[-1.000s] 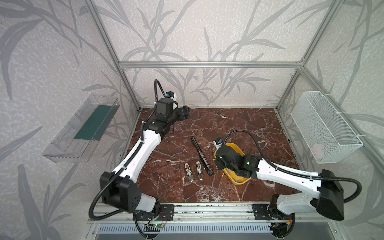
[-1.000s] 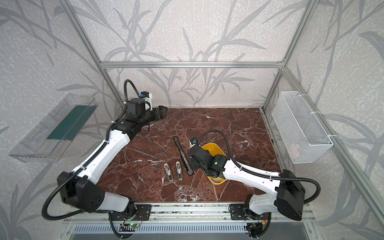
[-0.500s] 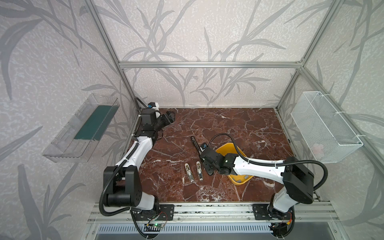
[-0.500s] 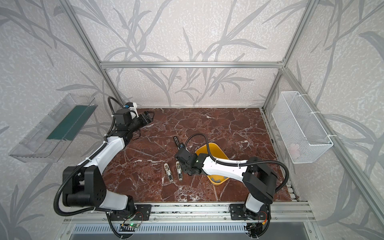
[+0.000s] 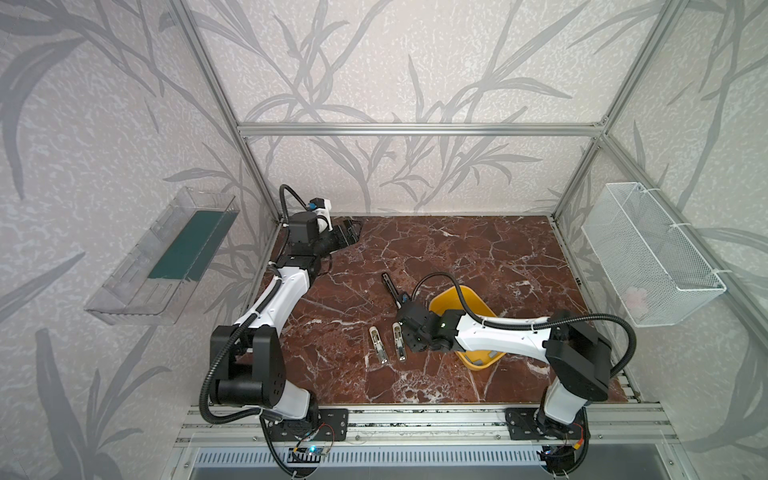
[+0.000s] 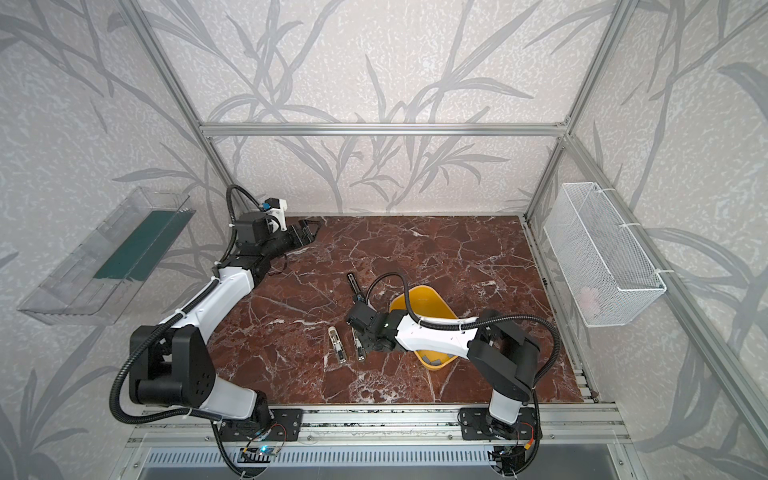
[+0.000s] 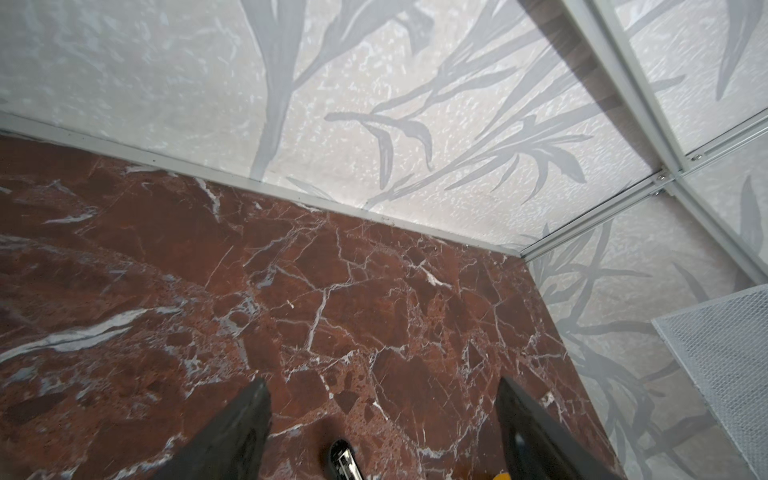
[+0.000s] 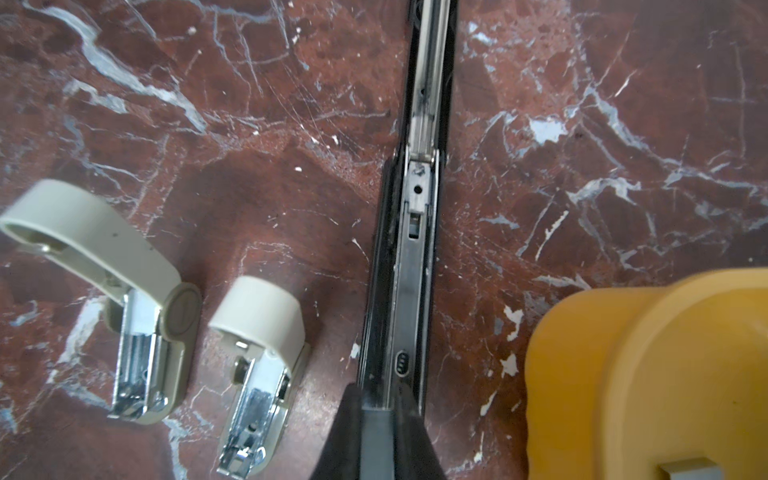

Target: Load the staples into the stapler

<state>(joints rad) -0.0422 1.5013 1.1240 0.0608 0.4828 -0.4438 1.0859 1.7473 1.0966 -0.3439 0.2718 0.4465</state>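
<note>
While the left gripper [image 7: 382, 415] hangs with its fingers spread wide and nothing between them, well apart from the yellow bin [image 5: 484, 305] and toward the back wall, the right gripper [image 8: 376, 409] is pinched tight on a grey strip of staples just above the near part of the stapler [image 8: 409, 249]. The long black stapler lies flat on the red marble tabletop [image 5: 457, 249] just beside the bin without touching it. Its silver channel faces up and its far end points away from the gripper. Two cream pieces [image 8: 145, 316] [image 8: 257, 365], each showing a chrome insert, lie side by side on the stapler's far side from the bin, near the stapler but clear of it. In both top views the right arm's white forearm crosses above the bin. A white wire basket [image 5: 648, 257] hangs on the side wall well apart from the bin, on the side away from the stapler.
</note>
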